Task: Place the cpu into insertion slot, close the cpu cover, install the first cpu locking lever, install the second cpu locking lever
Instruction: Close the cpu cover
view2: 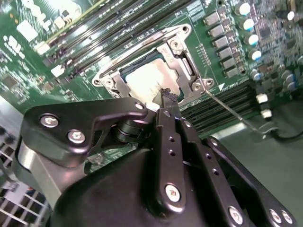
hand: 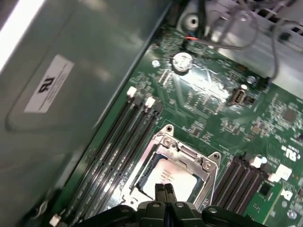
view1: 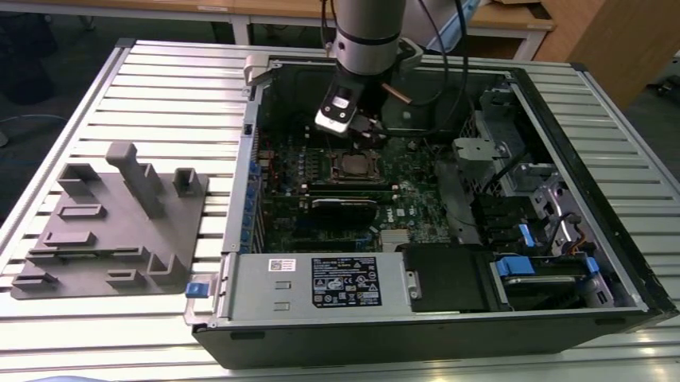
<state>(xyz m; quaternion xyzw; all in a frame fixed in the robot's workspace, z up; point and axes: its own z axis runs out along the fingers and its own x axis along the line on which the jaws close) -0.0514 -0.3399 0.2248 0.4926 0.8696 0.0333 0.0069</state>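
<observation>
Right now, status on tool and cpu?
Tool shut, tips just above the cpu. Cpu seated, cpu cover down around it. Thin lever rod angles out beside the cover.

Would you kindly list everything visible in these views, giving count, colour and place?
computer case: one, black, open, on the slatted table.
fixture: one, grey, on the table at the exterior view's left of the case.
motherboard: one, green, inside the case.
cpu: one, silver-tan, seated on the motherboard.
cpu cover: one, silvery frame, lying around the cpu.
lever: one, thin, silvery, beside the cover.
arm: one, silver-grey, reaching into the case.
hand: one, black, shut, over the cpu.
</observation>
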